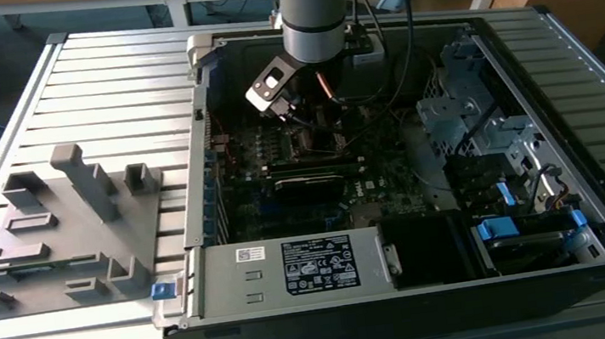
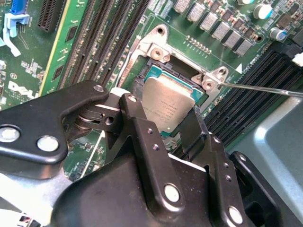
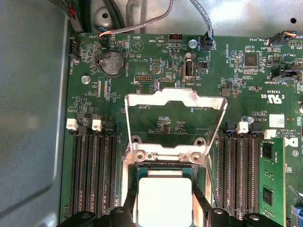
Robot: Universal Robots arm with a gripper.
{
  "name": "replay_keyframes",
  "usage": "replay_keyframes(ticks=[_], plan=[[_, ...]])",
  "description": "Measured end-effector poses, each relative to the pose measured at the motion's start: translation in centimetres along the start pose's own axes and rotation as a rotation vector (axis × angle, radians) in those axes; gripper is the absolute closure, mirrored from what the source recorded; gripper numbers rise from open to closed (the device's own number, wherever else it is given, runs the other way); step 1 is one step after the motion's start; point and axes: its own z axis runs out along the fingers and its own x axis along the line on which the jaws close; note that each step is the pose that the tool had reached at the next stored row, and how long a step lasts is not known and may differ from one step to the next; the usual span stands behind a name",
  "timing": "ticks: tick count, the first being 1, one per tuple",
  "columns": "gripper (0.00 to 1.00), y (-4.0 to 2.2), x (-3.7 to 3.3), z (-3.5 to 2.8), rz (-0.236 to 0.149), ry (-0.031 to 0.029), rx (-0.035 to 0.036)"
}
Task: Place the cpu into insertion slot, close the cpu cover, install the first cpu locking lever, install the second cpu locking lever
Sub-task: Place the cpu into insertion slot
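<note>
Gripping state: the gripper point(image 2: 165, 112) is seen clamped on the cpu point(image 2: 171, 100), with one black finger point(image 2: 139, 123) pressed to each of two opposite edges.
Cpu position: the cpu is held flat, metal top up, directly over the insertion slot point(image 2: 163, 53); whether it is fully seated cannot be told.
Cpu cover: in the first wrist view the cpu cover point(image 3: 199, 100) is found standing open on its hinge beyond the slot, and the motherboard point(image 3: 142, 61) is seen through its window.
Lever: a locking lever point(image 2: 260, 89), a thin metal rod, is noted running out from the slot's corner, clear of the cover.
Surroundings: long black memory slots point(image 3: 94, 165) are ranged on both sides of the slot.
Arm: in the exterior view the arm point(image 1: 314, 14) is seen pointing down into an open computer case point(image 1: 197, 198), which is laid on a slatted table point(image 1: 97, 73).
Exterior view's left: a grey fixture tray point(image 1: 60, 240) is set beside the case.
</note>
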Motion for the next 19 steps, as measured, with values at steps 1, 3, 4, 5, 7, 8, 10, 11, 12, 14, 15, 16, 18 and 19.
replay_keyframes(ticks=[1,3,4,5,7,8,10,11,12,14,15,16,18,19], plan=[[0.46,-0.01,0.00,0.00,0.000,0.0000,0.0000],[0.46,-0.02,-0.03,0.00,0.000,0.0001,0.0000],[0.46,-0.02,-0.05,0.00,0.000,0.0001,0.0000],[0.46,-0.02,-0.06,0.00,0.000,0.0000,0.0000],[0.46,-0.01,-0.06,0.01,0.000,-0.0001,0.0001],[0.46,-0.02,-0.06,0.02,0.000,-0.0001,0.0001],[0.46,-0.02,-0.06,0.08,0.000,-0.0001,0.0001],[0.46,-0.02,-0.07,0.10,0.000,-0.0002,0.0002],[0.46,-0.03,-0.07,0.13,0.000,-0.0005,0.0003],[0.46,-0.03,-0.07,0.19,0.000,-0.0008,0.0005],[0.46,-0.03,-0.07,0.23,0.000,-0.0006,0.0004],[0.46,-0.03,-0.07,0.24,0.000,-0.0005,0.0003],[0.46,-0.03,-0.06,0.26,0.000,-0.0001,0.0000],[0.46,-0.03,-0.07,0.26,0.000,-0.0001,0.0000]])
